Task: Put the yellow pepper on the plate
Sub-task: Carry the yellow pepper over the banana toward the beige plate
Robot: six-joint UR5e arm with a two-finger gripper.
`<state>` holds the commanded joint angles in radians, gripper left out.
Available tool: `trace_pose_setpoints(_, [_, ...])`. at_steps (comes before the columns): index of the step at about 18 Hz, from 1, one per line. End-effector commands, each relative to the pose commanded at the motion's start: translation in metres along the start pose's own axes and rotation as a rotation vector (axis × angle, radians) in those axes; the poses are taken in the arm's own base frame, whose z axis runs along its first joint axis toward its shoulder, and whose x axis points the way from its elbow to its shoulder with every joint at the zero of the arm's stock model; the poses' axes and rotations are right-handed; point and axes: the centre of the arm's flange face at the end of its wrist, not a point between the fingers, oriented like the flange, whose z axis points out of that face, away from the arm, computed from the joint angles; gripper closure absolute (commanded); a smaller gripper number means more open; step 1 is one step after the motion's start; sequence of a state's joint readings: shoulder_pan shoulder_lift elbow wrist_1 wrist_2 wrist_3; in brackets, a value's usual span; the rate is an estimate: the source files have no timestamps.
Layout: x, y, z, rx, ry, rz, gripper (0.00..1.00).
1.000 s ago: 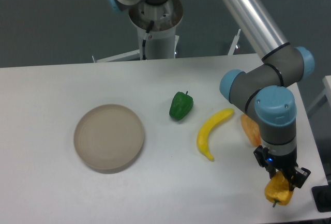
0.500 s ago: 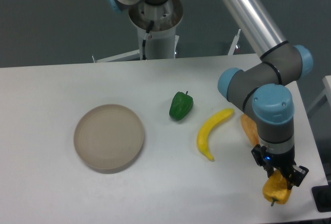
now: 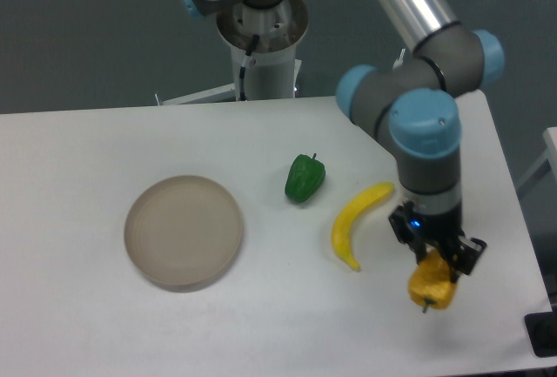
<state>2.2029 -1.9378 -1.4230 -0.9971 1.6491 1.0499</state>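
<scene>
Right of the banana (image 3: 358, 221), the yellow pepper (image 3: 432, 282) has travelled leftward, gripped.

Yellow pepper (image 3: 432, 283) glossy smooth; plate (image 3: 184, 232) matt beige; table (image 3: 104, 146) smooth matt white
</scene>
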Motion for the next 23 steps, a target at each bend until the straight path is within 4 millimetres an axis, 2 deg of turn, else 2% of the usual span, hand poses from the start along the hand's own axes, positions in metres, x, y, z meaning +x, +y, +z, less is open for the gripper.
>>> trace_pose_setpoints(4, [0.061,-0.016,-0.015,0.098,0.113,-0.234,0.64])
trace_pose_setpoints(5, [0.086,-0.023,-0.018,0.109,0.149,-0.288,0.64])
trace_pose_setpoints(6, [0.101,-0.024,-0.019,0.104,0.164,-0.327,0.64])
trace_pose_setpoints(7, [0.115,-0.028,-0.018,0.097,0.178,-0.357,0.64])
trace_pose_setpoints(9, [0.161,-0.040,-0.019,0.075,0.217,-0.421,0.64])
trace_pose_setpoints(10, [0.171,-0.040,-0.017,0.064,0.229,-0.446,0.64])
trace_pose_setpoints(13, [0.215,-0.055,-0.010,0.037,0.266,-0.452,0.64])
trace_pose_setpoints(17, [0.252,-0.065,0.007,0.026,0.281,-0.422,0.64])
trace_pose_setpoints(20, [0.265,-0.067,0.024,0.010,0.295,-0.359,0.64])
trace_pose_setpoints(23, [0.284,-0.079,0.036,0.016,0.298,-0.261,0.64])
